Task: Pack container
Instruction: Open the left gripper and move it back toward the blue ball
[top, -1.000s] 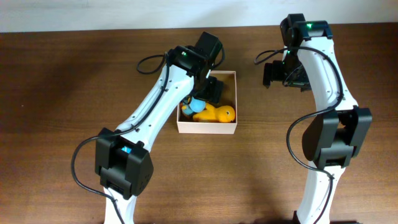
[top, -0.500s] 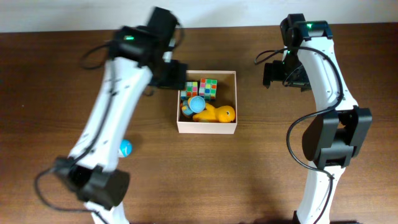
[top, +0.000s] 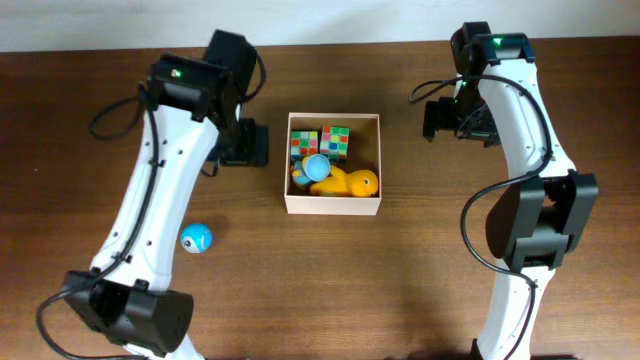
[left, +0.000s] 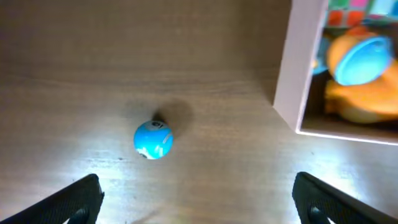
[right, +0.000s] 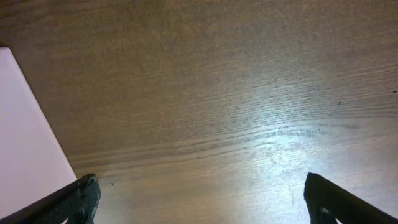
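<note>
One container (top: 332, 205), beside left claw (top: 243, 146) (apart)

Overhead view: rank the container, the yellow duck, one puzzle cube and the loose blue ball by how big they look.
1. container
2. yellow duck
3. puzzle cube and blue ball: these look about alike, so I will not rank them.

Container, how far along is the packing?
Not done yet: two puzzle cubes, a yellow duck and a blue toy lie in the container. In hand: nothing; left gripper and right gripper are both open and empty. Left: the blue ball on the table, outside the container.
</note>
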